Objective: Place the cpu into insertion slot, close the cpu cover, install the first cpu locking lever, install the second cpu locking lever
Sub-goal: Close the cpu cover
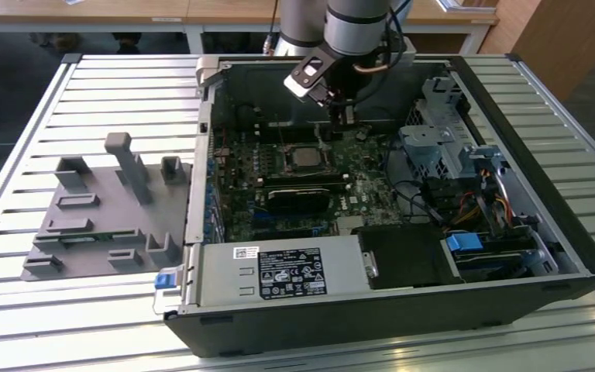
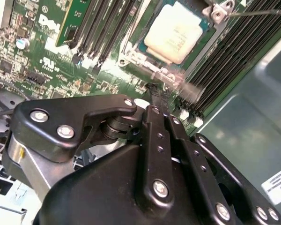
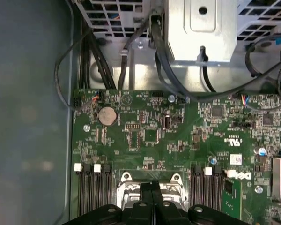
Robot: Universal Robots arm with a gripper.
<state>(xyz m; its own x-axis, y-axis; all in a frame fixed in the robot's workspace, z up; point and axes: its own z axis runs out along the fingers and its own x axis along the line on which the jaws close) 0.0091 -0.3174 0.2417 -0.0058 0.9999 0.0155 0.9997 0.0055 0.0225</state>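
Now we see the gripper (image 2: pixel 153 90), jaws clenched on nothing, poised at the edge of the insertion slot (image 3: pixel 125 190), where the cpu (image 2: pixel 174 32) lies flat; memory slots (image 2: pixel 234 51) crowd both sides, and the case wall (image 2: pixel 253 122) stands near.

Printed sticker (image 1: pixel 289 273) on power supply (image 1: pixel 221 280), logo (image 3: pixel 239 176) on circuit board (image 3: pixel 145 136)

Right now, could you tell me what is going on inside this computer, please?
A robot arm is reaching into an open computer case. Its tool is shut, with the tip right beside the cpu. The cpu sits flat on the motherboard, and the metal cover is still raised beside it. The cover is not locked down.
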